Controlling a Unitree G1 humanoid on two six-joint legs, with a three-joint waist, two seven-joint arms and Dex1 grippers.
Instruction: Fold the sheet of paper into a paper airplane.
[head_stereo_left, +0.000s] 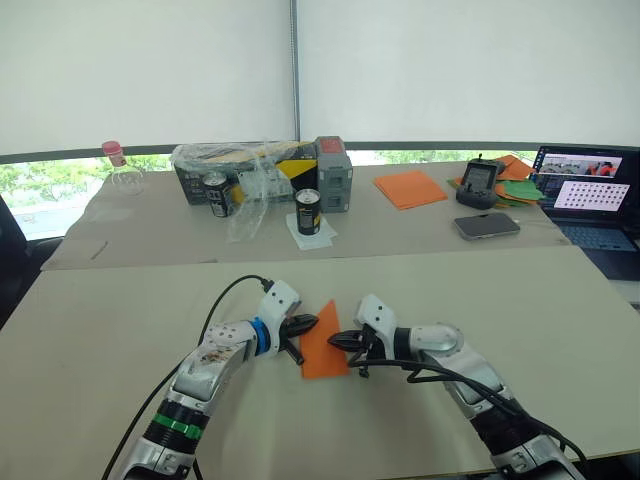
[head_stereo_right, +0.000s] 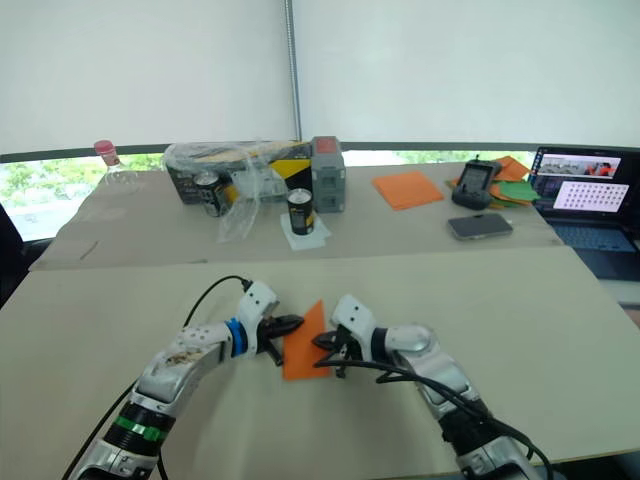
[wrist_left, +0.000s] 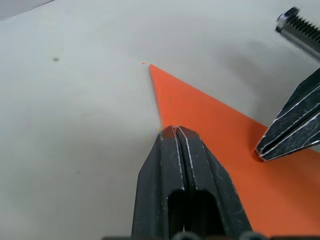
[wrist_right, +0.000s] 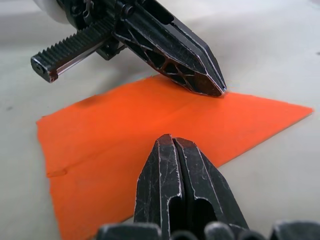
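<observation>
Two end effectors press an orange sheet of paper (head_stereo_left: 322, 345) flat on the beige worktop (head_stereo_left: 110, 310), near its middle. The left end effector (head_stereo_left: 305, 324) has its fingers closed together, empty, the tips resting on the sheet's left edge; the right end effector (head_stereo_left: 346, 341) is likewise closed on nothing, its tips bearing down on the sheet's right side.

The step in hand appears to be setting a crease. Done well, it calls for one tip pinning the folded layer while the other runs along the fold line with steady downward pressure, so the thin paper neither slides on the smooth worktop nor springs open. Pushing sideways risks skewing the fold.

The paper is bright orange, thin and matte, already folded to a long pointed wedge, its tip (wrist_left: 146, 64) aimed toward the worktop's far edge and its broad end toward the near edge. A faint crease line runs lengthwise across it in the right wrist view, and it lies flat, no wings raised yet.
</observation>
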